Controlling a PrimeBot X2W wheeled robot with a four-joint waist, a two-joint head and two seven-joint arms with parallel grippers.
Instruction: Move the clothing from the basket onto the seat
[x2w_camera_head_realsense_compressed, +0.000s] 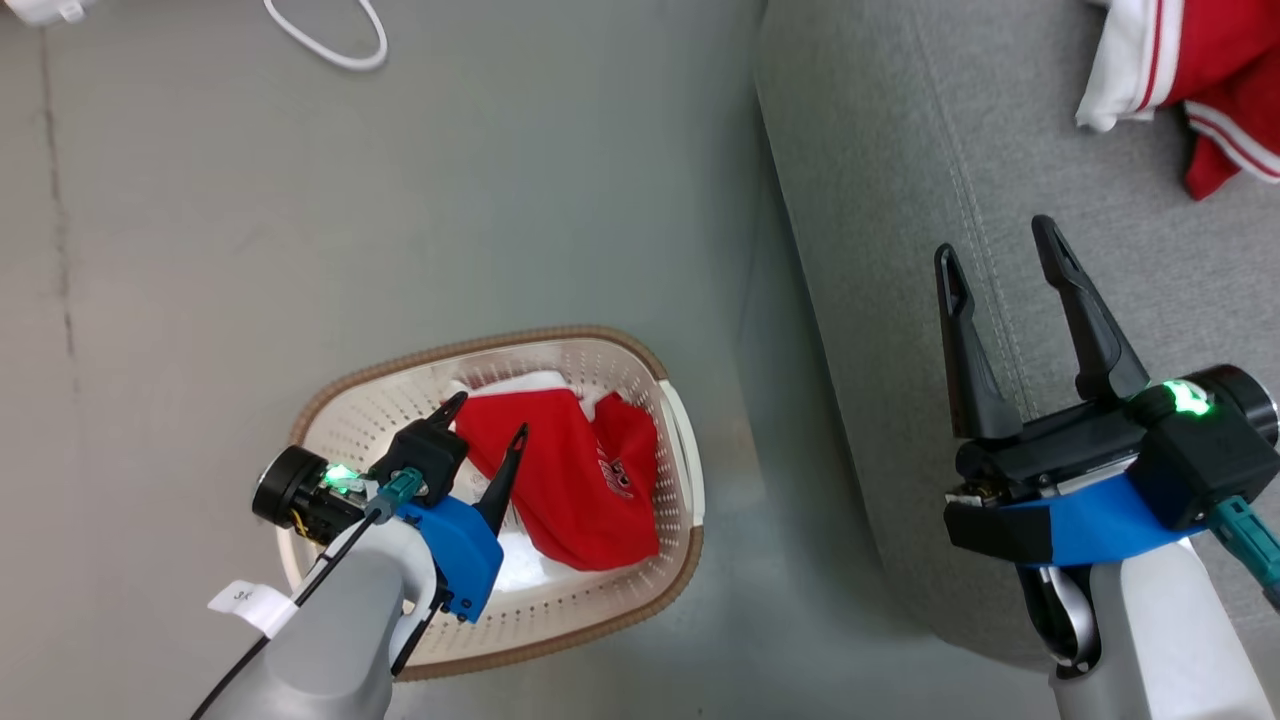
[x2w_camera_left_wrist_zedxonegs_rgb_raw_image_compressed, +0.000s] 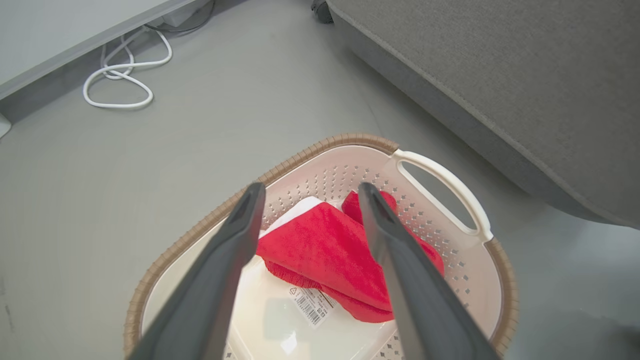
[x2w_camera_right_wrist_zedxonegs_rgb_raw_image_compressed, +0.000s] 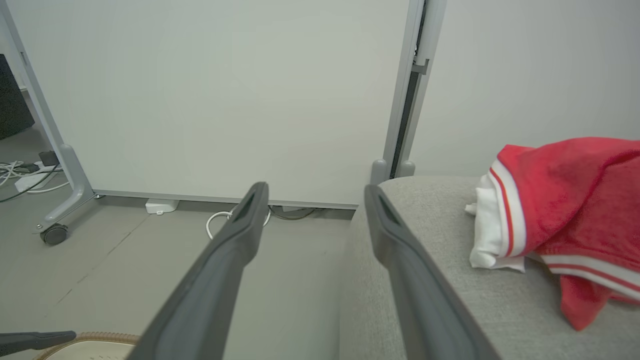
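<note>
One red garment (x2w_camera_head_realsense_compressed: 570, 480) lay in the basket (x2w_camera_head_realsense_compressed: 560, 358) under the left gripper (x2w_camera_head_realsense_compressed: 492, 413), its fingers spread and empty, while the other garment (x2w_camera_head_realsense_compressed: 1230, 70) lay on the seat (x2w_camera_head_realsense_compressed: 900, 200) beyond the right gripper (x2w_camera_head_realsense_compressed: 993, 236), likewise spread and holding nothing.

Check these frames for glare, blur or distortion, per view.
Head view: glare whitens the basket floor beside the red garment; even light, soft shadows. Left wrist view: sheen near the sticker; left gripper soft up close. Right wrist view: wide-angle tilts the panel frame.
</note>
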